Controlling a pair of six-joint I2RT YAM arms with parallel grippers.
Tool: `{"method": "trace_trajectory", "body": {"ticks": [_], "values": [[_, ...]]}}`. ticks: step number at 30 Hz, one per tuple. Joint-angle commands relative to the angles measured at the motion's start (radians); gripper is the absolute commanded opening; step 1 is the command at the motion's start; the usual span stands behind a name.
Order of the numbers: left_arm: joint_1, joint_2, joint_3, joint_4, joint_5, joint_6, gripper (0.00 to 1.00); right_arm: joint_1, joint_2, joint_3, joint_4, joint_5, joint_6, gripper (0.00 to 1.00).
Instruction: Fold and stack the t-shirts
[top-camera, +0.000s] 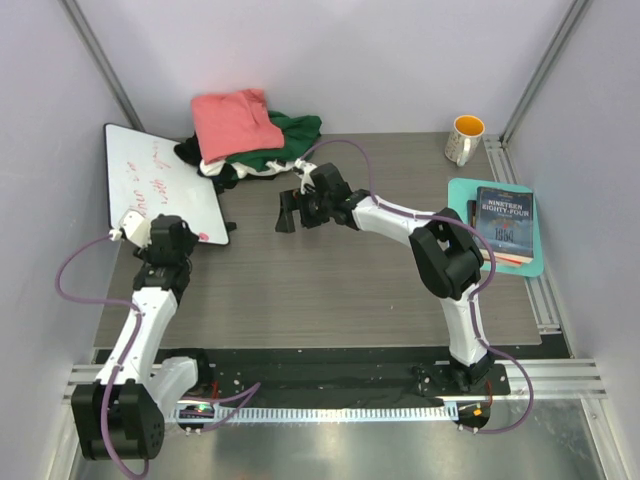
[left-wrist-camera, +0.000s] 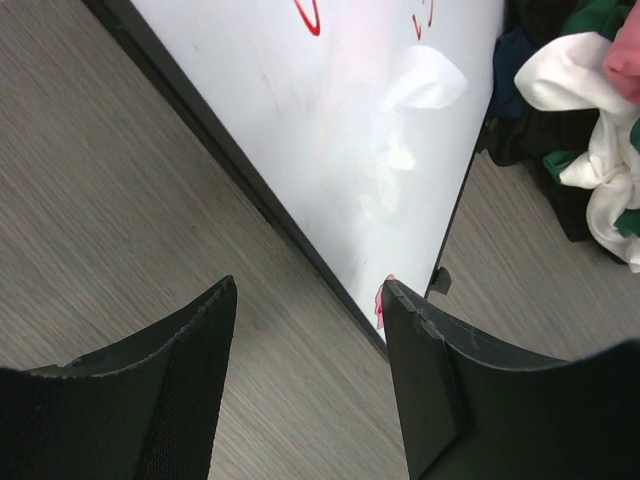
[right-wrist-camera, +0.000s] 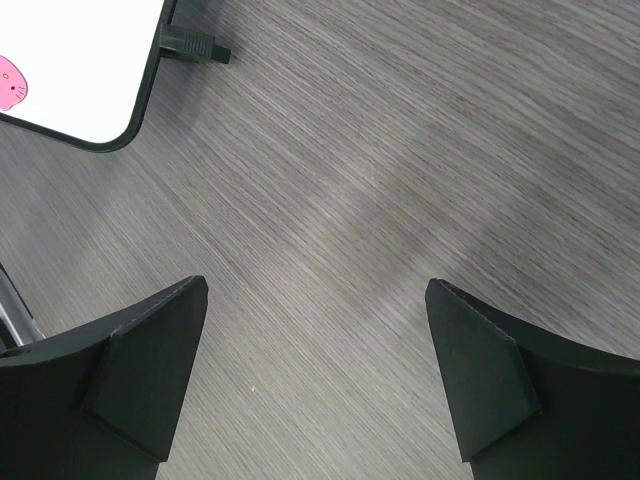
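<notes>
Pale grey walls (top-camera: 400, 60) around a grey wood-grain worktop (top-camera: 330, 290), white board (top-camera: 160, 180) lying far left, t-shirts (top-camera: 250, 135) heaped at the far edge beside it, right hand (right-wrist-camera: 316, 285) wide and empty over bare wood, left hand (left-wrist-camera: 308, 290) moderately apart, empty, above the board's edge, mug (top-camera: 464, 140) far right

t-shirts (left-wrist-camera: 562, 85): cut off at right edge | whiteboard (top-camera: 165, 190) writing: too faint to read

Wood-grain table (top-camera: 330, 290) — heaped t-shirts (top-camera: 240, 125) upper left, white board (top-camera: 160, 190) just beside them. At upper right, a mug (top-camera: 464, 140) and teal tray (top-camera: 459, 195).
</notes>
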Motion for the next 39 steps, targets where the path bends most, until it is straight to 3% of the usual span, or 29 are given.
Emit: {"method": "trace_trajectory", "body": {"ticks": [1,22,31,34,35,38,39], "values": [[-0.004,0.007,0.004,0.106,-0.037,0.021,0.61,-0.009,-0.045,0.016,0.001,-0.025,-0.016,0.97],[-0.004,0.137,-0.005,0.253,-0.058,0.018,0.62,-0.04,-0.034,0.021,0.0,-0.045,-0.03,0.96],[-0.004,0.222,0.007,0.278,-0.092,0.013,0.56,-0.045,-0.025,0.027,0.004,-0.064,-0.034,0.96],[-0.004,0.223,-0.013,0.299,-0.104,0.008,0.43,-0.045,-0.022,0.025,0.012,-0.071,-0.03,0.96],[-0.004,0.223,-0.019,0.304,-0.107,0.005,0.29,-0.045,-0.021,0.025,0.013,-0.074,-0.03,0.96],[-0.004,0.225,-0.033,0.315,-0.11,0.002,0.0,-0.045,-0.017,0.022,0.024,-0.077,-0.025,0.96],[-0.004,0.231,-0.031,0.313,-0.104,0.004,0.0,-0.045,-0.016,0.019,0.03,-0.079,-0.022,0.96]]}}
